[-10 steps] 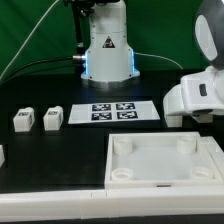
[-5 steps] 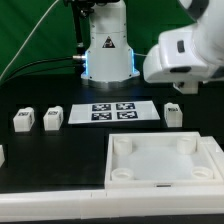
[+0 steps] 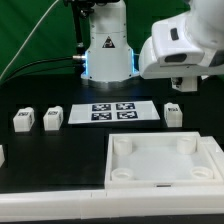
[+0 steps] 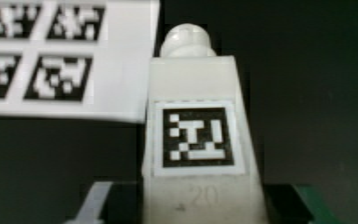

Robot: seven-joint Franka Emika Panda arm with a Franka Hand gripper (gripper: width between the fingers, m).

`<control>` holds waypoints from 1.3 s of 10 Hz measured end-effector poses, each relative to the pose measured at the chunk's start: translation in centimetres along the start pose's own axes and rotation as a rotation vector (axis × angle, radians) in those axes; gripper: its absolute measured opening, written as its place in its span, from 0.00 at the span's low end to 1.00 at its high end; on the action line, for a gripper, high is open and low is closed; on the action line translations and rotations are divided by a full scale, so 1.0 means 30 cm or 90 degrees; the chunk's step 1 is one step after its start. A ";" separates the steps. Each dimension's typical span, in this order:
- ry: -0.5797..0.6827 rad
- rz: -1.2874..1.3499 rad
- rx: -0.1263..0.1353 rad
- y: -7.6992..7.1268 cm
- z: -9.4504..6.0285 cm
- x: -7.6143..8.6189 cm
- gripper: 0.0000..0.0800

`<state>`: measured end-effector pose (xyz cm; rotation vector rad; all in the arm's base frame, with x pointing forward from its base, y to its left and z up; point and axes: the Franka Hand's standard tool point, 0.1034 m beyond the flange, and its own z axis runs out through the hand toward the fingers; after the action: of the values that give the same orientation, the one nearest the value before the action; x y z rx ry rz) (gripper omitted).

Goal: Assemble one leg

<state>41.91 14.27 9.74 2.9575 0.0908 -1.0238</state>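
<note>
one leg (image 3: 173, 113) in exterior view sits on dark surface (image 3: 60, 170) just below pincer (image 3: 181, 84), apart from it. white tray-shaped piece (image 3: 165, 160) lies nearer camera than pincer.
wrist view: pincer (image 4: 194, 208) closed on leg, fingers (image 4: 101, 203) flanking it (image 4: 197, 130), tag face toward camera. marker board (image 4: 51, 50) lies beyond pincer, off leg's peg tip.

The leg (image 4: 197, 120) under the gripper (image 4: 197, 208) looks like smooth white plastic with a faint sheen, and its marker is matt print. The marker board (image 4: 51, 55) beside it looks matt and paper-like. The table (image 3: 60, 160) below is matt black. The arm's housing (image 3: 180, 45) above is glossy white plastic.
</note>
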 end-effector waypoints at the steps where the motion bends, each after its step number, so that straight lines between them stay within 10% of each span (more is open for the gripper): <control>1: 0.067 0.000 0.004 -0.002 -0.004 0.009 0.37; 3: 0.190 -0.003 0.012 -0.001 -0.021 0.022 0.37; 8: 0.464 -0.043 0.028 0.059 -0.250 0.103 0.37; 13: 0.462 -0.083 0.016 0.097 -0.301 0.155 0.37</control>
<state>51.29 11.86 13.93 3.2041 0.2736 0.0947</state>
